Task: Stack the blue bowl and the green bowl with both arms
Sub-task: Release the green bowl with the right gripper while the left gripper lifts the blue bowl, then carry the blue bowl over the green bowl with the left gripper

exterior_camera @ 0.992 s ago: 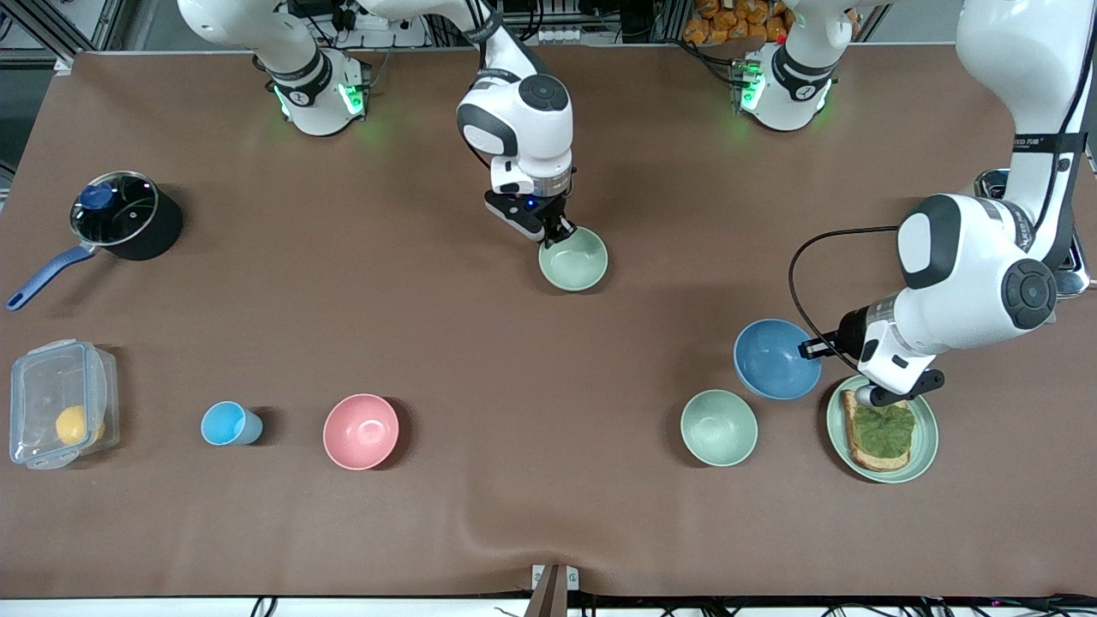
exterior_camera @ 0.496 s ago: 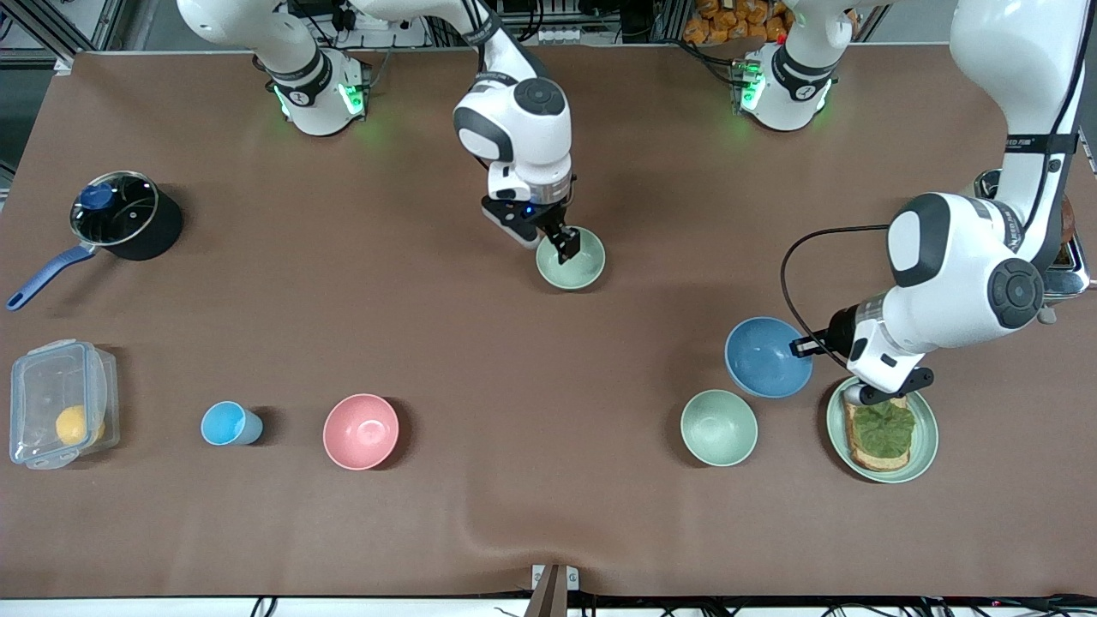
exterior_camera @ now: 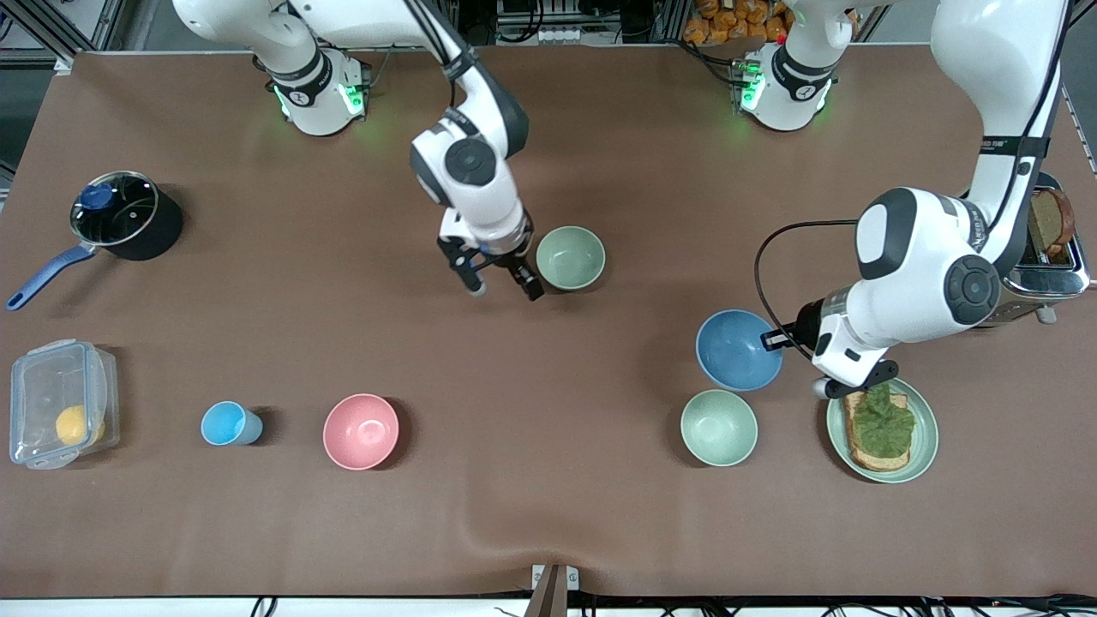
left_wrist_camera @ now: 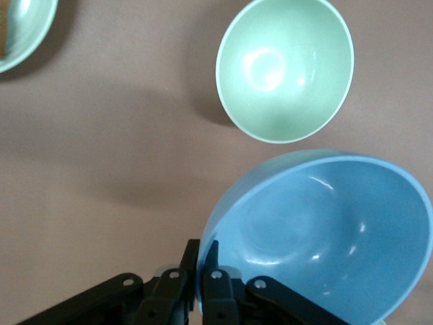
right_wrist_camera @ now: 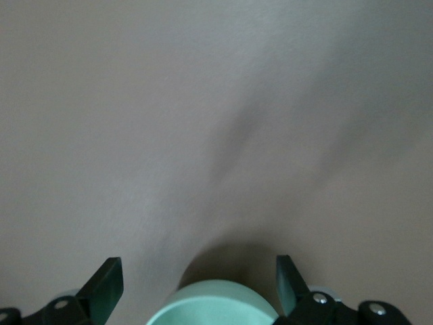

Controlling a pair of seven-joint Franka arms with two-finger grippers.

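The green bowl [exterior_camera: 571, 257] stands upright mid-table. My right gripper [exterior_camera: 504, 287] hangs open and empty beside it, toward the right arm's end; in the right wrist view the gripper [right_wrist_camera: 196, 281] shows its spread fingers [right_wrist_camera: 105, 288] with the green bowl's rim [right_wrist_camera: 213, 308] between them, closer to the camera. My left gripper [exterior_camera: 771, 339] is shut on the rim of the blue bowl [exterior_camera: 737, 350] and holds it tilted above the table. In the left wrist view the gripper [left_wrist_camera: 201, 271] pinches the blue bowl [left_wrist_camera: 325, 230] at its edge.
A paler mint bowl [exterior_camera: 718, 427] [left_wrist_camera: 284, 68] stands just nearer the camera than the blue bowl. A plate with toast [exterior_camera: 921, 441] and a toaster [exterior_camera: 1050, 274] are at the left arm's end. A pink bowl [exterior_camera: 361, 431], light-blue cup [exterior_camera: 224, 423], pot [exterior_camera: 124, 216] and clear container [exterior_camera: 60, 403] are toward the right arm's end.
My right gripper came off the green bowl's rim and swung beside it, now open. My left gripper carried the blue bowl toward the table's middle, away from the plate.
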